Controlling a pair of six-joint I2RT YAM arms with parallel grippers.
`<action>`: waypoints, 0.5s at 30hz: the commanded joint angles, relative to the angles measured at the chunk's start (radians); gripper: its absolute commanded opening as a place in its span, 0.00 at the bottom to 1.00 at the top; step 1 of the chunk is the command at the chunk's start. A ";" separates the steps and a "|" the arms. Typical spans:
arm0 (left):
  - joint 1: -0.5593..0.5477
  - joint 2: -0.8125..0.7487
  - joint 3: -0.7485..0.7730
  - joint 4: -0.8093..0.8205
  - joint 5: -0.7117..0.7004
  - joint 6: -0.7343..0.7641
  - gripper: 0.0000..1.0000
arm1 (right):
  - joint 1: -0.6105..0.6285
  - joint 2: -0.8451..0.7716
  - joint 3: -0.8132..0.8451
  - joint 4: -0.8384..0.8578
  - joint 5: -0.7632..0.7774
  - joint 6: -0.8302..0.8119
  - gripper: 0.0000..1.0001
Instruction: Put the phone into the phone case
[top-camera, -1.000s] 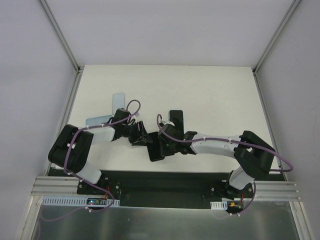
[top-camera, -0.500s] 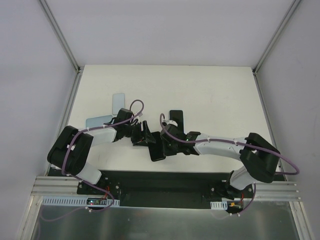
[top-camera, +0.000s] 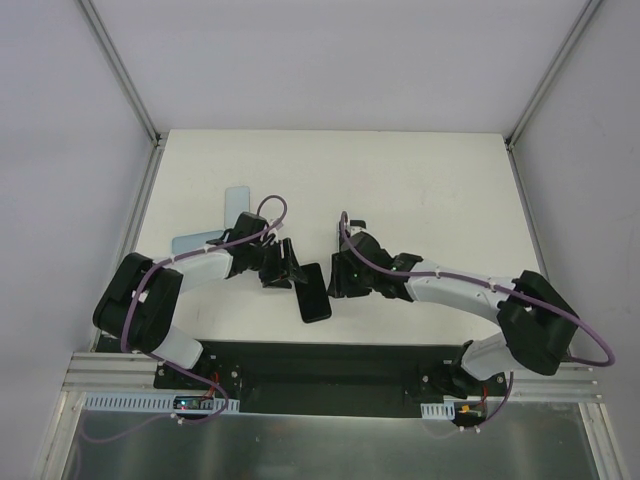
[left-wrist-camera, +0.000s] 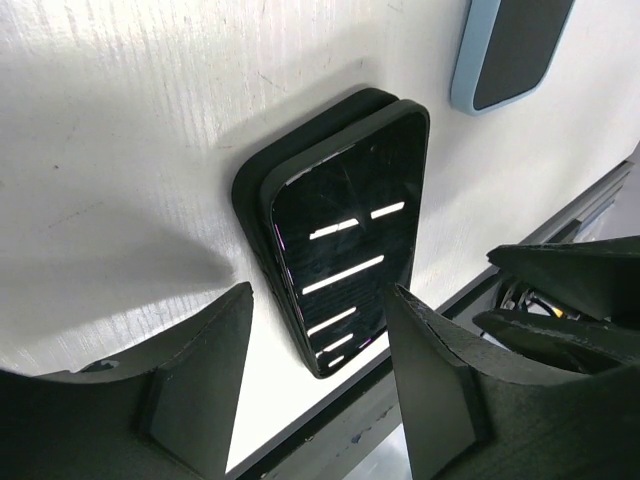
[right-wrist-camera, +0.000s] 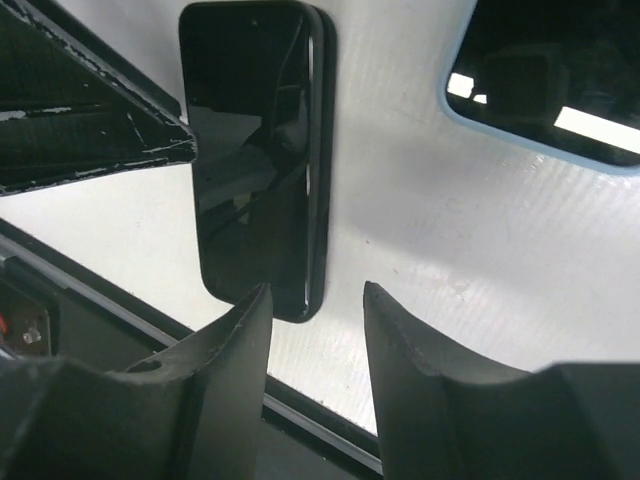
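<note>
Phone: the black phone (top-camera: 315, 293) lay face up and flat, its dark glass catching streaks of light.
Phone case: the black phone case (left-wrist-camera: 250, 190) sat directly under the phone. Its rim showed as a band along one long side and around one short end. The pictures did not show whether the phone was pressed fully home.
Place: the pair lay slightly askew on the white table (top-camera: 420, 180), near its front edge, just short of the black base plate (top-camera: 330, 362).
Left gripper: the left gripper (left-wrist-camera: 320, 305) hovered low over one end of the phone with its jaws parted and nothing between them. In its wrist view the fingers (left-wrist-camera: 205, 365) framed that end without touching it.
Right gripper: the right gripper (right-wrist-camera: 317, 295) stood at the phone's other side, also spread and holding nothing. Its fingers (right-wrist-camera: 420, 375) were clear of both phone and case.
Between the arms: from above, the phone lay in the gap between the two grippers, with one arm reaching in from each side.
Nearer light-blue slab: the nearer light-blue slab (top-camera: 198, 241) lay flat beside the left forearm, well apart from the phone.
Farther light-blue slab: the farther light-blue slab (top-camera: 236, 205) lay just behind the nearer one, lengthwise toward the back of the table.
Wrist views: each showed a blue-rimmed, dark-faced slab at the upper right corner; it was neither of these two but a third, behind the right gripper.
</note>
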 joint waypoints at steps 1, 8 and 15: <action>-0.006 0.012 0.037 -0.031 -0.027 0.012 0.54 | -0.036 0.054 -0.005 0.126 -0.156 -0.051 0.45; -0.006 0.045 0.049 -0.044 -0.054 0.001 0.50 | -0.039 0.171 0.022 0.185 -0.206 -0.103 0.52; -0.008 0.071 0.049 -0.022 -0.011 0.009 0.45 | -0.027 0.239 0.019 0.258 -0.246 -0.092 0.55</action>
